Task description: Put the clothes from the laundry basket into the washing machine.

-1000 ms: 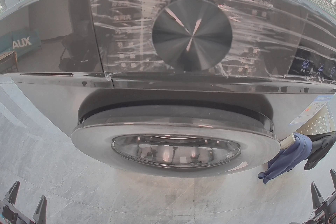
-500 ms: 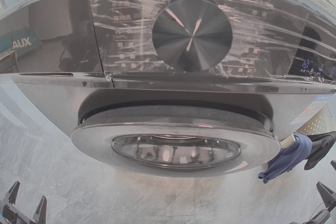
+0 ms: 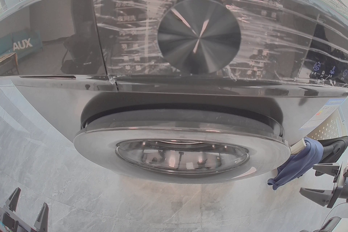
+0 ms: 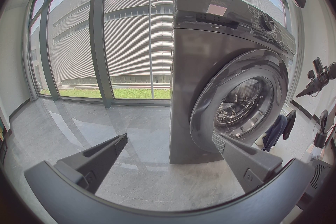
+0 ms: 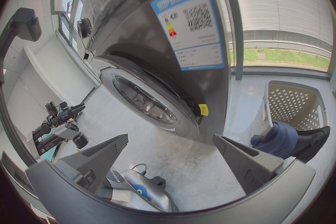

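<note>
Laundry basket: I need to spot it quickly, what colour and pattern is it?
Cream-white laundry basket with star-shaped holes; clearest in the right wrist view.

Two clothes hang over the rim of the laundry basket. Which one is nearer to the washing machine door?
The blue garment. It hangs over the laundry basket on the side toward the washing machine door; the black garment lies beyond it, farther away.

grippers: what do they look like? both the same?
Same on both. Left gripper and right gripper each have two dark grey wedge-shaped fingers with ribbed pads at the tips, screwed to a curved grey bracket. No markings visible.
</note>
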`<state>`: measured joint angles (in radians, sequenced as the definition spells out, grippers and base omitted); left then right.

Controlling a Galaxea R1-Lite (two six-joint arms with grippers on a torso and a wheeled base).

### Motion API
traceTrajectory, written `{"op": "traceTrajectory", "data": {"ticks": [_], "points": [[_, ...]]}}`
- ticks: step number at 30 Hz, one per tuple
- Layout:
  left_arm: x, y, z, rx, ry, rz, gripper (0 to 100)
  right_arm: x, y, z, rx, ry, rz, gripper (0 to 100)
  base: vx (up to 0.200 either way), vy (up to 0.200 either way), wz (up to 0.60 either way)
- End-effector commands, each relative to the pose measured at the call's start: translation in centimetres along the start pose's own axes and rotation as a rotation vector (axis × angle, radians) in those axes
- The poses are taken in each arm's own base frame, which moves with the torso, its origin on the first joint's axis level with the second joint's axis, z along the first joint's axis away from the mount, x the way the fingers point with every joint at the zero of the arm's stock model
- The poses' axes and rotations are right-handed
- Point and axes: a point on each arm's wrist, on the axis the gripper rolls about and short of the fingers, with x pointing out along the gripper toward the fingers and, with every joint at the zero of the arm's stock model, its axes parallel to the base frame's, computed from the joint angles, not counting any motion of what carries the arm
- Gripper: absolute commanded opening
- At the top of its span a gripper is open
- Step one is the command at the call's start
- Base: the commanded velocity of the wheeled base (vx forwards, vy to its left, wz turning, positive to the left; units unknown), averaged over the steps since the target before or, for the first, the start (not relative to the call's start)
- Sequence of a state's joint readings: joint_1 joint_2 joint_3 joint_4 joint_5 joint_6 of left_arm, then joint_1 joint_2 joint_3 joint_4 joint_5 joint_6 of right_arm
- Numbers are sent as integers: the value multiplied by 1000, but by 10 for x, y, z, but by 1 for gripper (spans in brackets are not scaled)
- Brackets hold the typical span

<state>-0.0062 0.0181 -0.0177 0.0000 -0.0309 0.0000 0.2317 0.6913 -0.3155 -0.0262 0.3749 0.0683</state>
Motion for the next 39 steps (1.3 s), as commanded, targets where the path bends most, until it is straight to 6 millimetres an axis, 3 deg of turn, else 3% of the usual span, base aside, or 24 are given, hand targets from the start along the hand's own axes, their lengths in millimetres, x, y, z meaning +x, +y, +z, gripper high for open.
{"op": "traceTrajectory", "data": {"ticks": [1, 6, 17, 24, 31, 39], "points": [[0, 0, -5, 0, 1, 0, 100, 51, -9, 17, 11, 131, 38, 100, 0, 0, 0], [0, 0, -5, 0, 1, 0, 100, 74, -10, 27, -3, 118, 28, 100, 0, 0, 0], [0, 0, -5, 0, 1, 0, 100, 92, 6, 37, -28, 150, 66, 100, 0, 0, 0], [0, 0, -5, 0, 1, 0, 100, 89, 8, 25, -27, 185, 88, 100, 0, 0, 0], [0, 0, -5, 0, 1, 0, 100, 70, 12, -7, 39, 250, 186, 100, 0, 0, 0], [0, 0, -5, 0, 1, 0, 100, 61, 11, -9, 53, 220, 184, 100, 0, 0, 0]]}}
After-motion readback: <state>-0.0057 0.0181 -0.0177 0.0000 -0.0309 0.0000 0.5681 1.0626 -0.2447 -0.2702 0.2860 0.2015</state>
